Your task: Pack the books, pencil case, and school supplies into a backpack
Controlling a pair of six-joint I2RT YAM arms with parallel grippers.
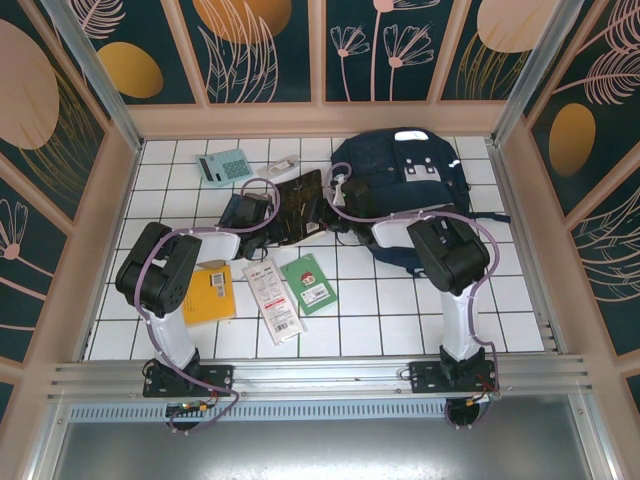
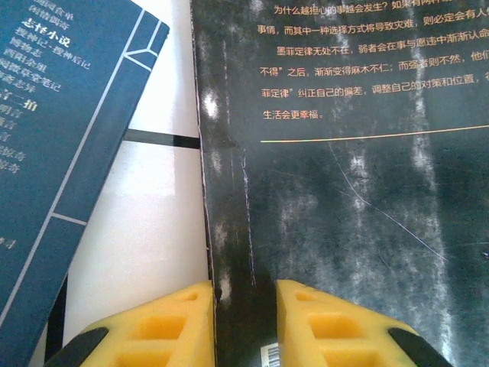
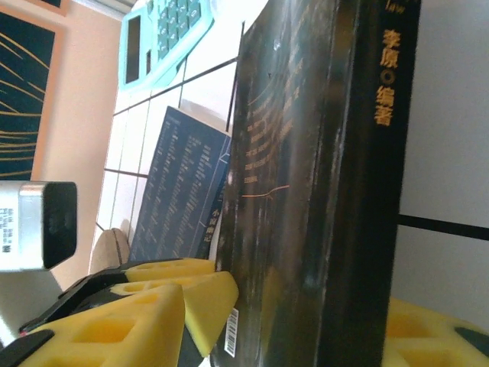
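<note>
Top external: the black book [image 1: 302,205] is a thin glossy slab, tilted, between the left gripper [image 1: 262,212] and the right gripper [image 1: 340,195]. The soft navy fabric backpack [image 1: 400,170] lies just beyond the right jaws. The teal calculator [image 1: 222,166] lies beyond the left jaws.

Left wrist: the left gripper [image 2: 244,325] has blocky yellow fingers with hollow cells. Its jaws are over the black book's edge. The cover is scuffed, with gold print. The matte dark blue book [image 2: 69,138] lies flat to the left of the jaws on white tile [image 2: 153,229].

Right wrist: the black book [image 3: 306,191] stands on edge between the fingers of the right gripper [image 3: 290,306], spine up. I cannot tell whether they press it. The calculator [image 3: 164,34] and dark blue book [image 3: 176,183] lie beyond, to the left.
</note>
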